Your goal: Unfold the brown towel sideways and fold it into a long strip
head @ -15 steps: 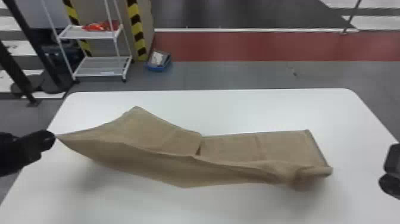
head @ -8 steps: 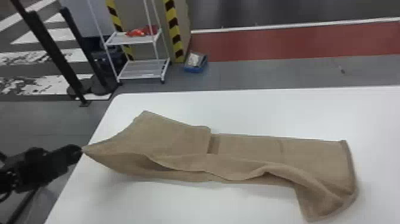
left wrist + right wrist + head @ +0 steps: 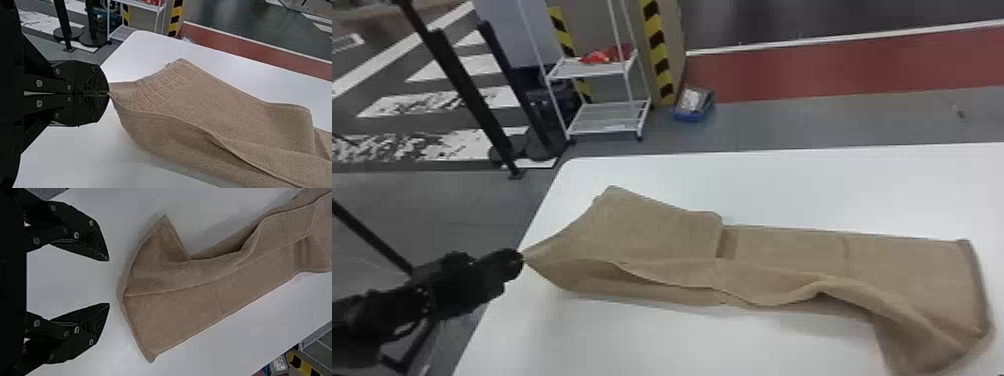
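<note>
At the table's left edge in the head view, my left gripper (image 3: 518, 262) holds the left corner of the brown towel (image 3: 782, 250), lifted a little off the surface. The towel stretches right from there, its near side rippled and its right end bunched toward the near side. In the left wrist view the left gripper (image 3: 106, 94) is shut on the corner of the towel (image 3: 219, 102). The right wrist view has my right gripper (image 3: 109, 282) open, its fingers apart with nothing between them, just off the end of the towel (image 3: 184, 313).
The white table (image 3: 782, 185) bears the towel. Beyond its far left corner stand a white wire shelf (image 3: 607, 117), dark posts (image 3: 467, 95) and a striped pillar (image 3: 659, 55). A blue bin (image 3: 693, 105) sits on the floor behind.
The head view has swung left. The towel's right end, raised and curled earlier, has dropped and spread with a flap toward the near side. My left gripper still holds its corner.
</note>
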### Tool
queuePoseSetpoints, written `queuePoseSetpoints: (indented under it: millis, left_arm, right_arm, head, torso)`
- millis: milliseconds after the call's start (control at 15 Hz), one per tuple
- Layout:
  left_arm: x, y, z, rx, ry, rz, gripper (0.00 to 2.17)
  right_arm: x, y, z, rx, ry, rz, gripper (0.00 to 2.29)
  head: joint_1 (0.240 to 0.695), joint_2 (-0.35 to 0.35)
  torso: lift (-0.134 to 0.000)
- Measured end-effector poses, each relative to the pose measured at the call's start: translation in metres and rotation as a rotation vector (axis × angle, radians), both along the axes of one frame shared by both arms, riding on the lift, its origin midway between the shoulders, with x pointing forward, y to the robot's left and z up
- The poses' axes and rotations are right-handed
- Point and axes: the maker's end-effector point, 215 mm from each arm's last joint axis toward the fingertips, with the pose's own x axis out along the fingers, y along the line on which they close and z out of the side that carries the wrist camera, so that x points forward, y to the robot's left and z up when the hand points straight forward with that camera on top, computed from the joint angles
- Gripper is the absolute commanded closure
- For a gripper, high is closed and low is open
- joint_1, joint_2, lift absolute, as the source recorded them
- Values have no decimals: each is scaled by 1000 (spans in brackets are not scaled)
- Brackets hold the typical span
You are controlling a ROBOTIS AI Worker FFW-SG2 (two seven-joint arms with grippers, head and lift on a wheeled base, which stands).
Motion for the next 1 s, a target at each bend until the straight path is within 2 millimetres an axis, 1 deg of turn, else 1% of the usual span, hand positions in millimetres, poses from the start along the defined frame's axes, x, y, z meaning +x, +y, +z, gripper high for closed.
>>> queuePoseSetpoints:
  millis: [133, 200, 400, 533, 600, 733, 867, 1000]
  left_arm:
    - [0, -1, -2, -5, 2, -3, 1791]
    - [-1, -2, -3, -7, 4, -5, 1791]
    - [-1, 0, -8, -9, 11, -5, 1791]
    - [-1, 3, -12, -12, 16, -3, 1791]
    - [-2, 4, -13, -12, 18, -1, 1791]
    - [-1, 5, -14, -14, 20, 1, 1791]
    - [-2, 5, -15, -17, 22, 3, 1791]
    - [-3, 7, -18, -20, 26, 6, 1791]
  right_arm:
    - [-15, 37, -17, 98, 75, -26, 556]
    - [-23, 51, -27, 130, 114, -45, 583]
    - [-34, 77, -51, 157, 189, -73, 680]
    - [-29, 85, -64, 145, 192, -96, 677]
    - [-24, 89, -64, 144, 180, -106, 677]
    - [-12, 95, -59, 155, 151, -120, 677]
    - [0, 95, -55, 154, 124, -134, 677]
    - [6, 96, -63, 138, 125, -140, 677]
  head:
    - [695, 350]
    - [695, 350]
    - [695, 350]
    - [695, 350]
    - [695, 350]
    - [695, 350]
    - [695, 350]
    - [695, 350]
  torso:
    - [-125]
    - [-125]
    - [-125]
    - [-125]
    - [-125]
    - [-125]
    - [-125]
    - [-125]
